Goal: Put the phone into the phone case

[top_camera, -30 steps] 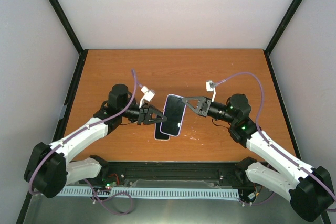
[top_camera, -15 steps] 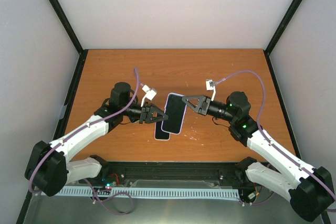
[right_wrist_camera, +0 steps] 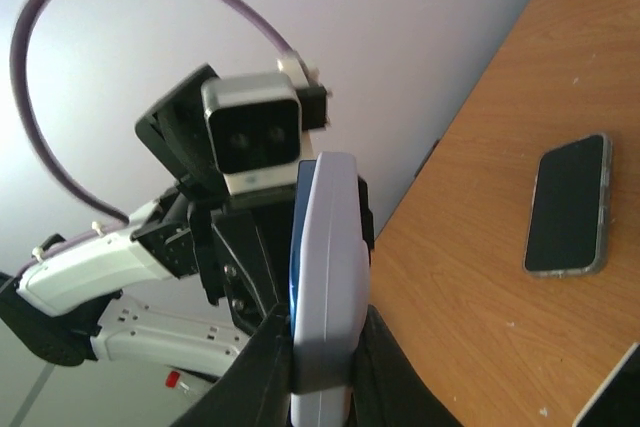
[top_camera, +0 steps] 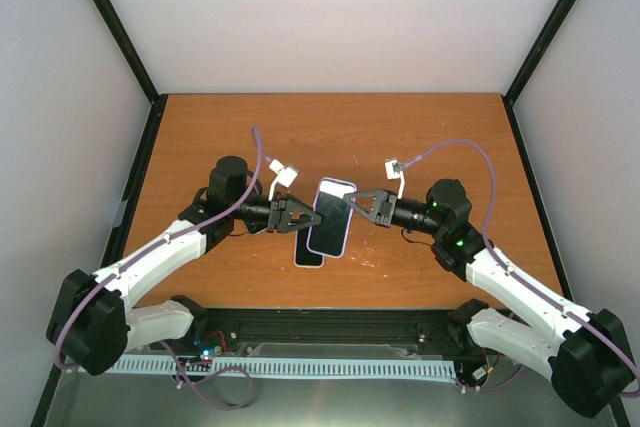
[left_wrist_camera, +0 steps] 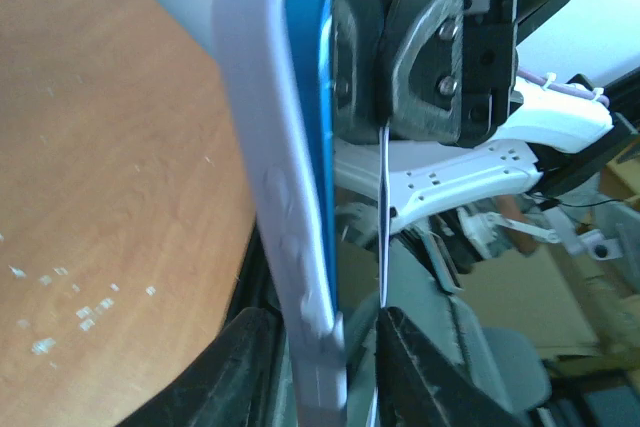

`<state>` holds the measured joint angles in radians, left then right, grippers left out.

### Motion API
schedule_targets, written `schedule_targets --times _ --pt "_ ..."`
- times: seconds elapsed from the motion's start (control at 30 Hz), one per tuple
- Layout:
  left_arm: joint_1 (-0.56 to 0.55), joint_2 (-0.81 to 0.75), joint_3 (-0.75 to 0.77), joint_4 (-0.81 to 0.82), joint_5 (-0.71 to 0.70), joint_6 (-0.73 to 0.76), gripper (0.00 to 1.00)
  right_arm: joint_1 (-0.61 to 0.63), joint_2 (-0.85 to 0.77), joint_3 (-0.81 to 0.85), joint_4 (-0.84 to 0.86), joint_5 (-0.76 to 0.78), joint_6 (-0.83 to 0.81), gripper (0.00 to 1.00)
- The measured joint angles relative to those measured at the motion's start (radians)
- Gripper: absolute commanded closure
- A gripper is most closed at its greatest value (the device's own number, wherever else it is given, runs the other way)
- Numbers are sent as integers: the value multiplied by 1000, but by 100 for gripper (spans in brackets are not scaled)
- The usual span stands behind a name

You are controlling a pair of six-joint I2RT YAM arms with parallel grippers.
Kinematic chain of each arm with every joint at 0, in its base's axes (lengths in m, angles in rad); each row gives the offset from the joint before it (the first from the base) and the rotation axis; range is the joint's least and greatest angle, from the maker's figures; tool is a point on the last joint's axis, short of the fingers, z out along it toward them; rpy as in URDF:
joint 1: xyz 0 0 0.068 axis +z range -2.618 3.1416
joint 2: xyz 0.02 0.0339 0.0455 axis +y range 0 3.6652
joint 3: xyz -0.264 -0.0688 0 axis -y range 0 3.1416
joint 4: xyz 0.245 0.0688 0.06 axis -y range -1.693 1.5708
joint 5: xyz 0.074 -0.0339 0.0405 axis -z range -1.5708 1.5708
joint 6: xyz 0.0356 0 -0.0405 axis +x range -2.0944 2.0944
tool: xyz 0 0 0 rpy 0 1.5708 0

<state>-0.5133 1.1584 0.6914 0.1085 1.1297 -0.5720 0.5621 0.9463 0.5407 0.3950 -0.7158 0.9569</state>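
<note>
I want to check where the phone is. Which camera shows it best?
Top view: the phone is held up off the table with the case, its screen in sight. In the right wrist view it is seen only edge-on. The left wrist view shows it edge-on too.

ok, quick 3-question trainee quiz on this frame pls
1. True or false: the phone is already inside the phone case.
2. Where is the phone? A) held up off the table B) leaning against the back wall C) on top of an arm.
3. Which pincers are at the phone case?
Key: 1 false. 2 A. 3 both: left pincer and right pincer, one at each long side.
</note>
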Motion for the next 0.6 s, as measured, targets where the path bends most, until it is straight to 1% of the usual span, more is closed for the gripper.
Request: schedule_targets --times 0.03,0.07,0.27,0.37,0.43,0.5,0.6 --pt "0 -5 0 4 -14 -3 54 1 0 0 -11 -12 -7 97" --pt "0 -13 0 7 -27 -2 53 2 0 0 -20 -25 -14 97" --pt "0 -88 3 10 -100 0 47 10 -1 -18 3 -97 -25 97" --pt "2 -96 19 2 -128 11 47 20 0 -24 18 -133 -26 97" --pt "3 -93 31 -3 -137 16 51 29 2 -24 28 -148 -26 97" --pt "3 -90 42 -6 -139 23 60 34 8 -24 38 -161 -25 97" --pt "3 -85 62 -17 -139 36 80 45 26 -24 56 -172 -26 97"
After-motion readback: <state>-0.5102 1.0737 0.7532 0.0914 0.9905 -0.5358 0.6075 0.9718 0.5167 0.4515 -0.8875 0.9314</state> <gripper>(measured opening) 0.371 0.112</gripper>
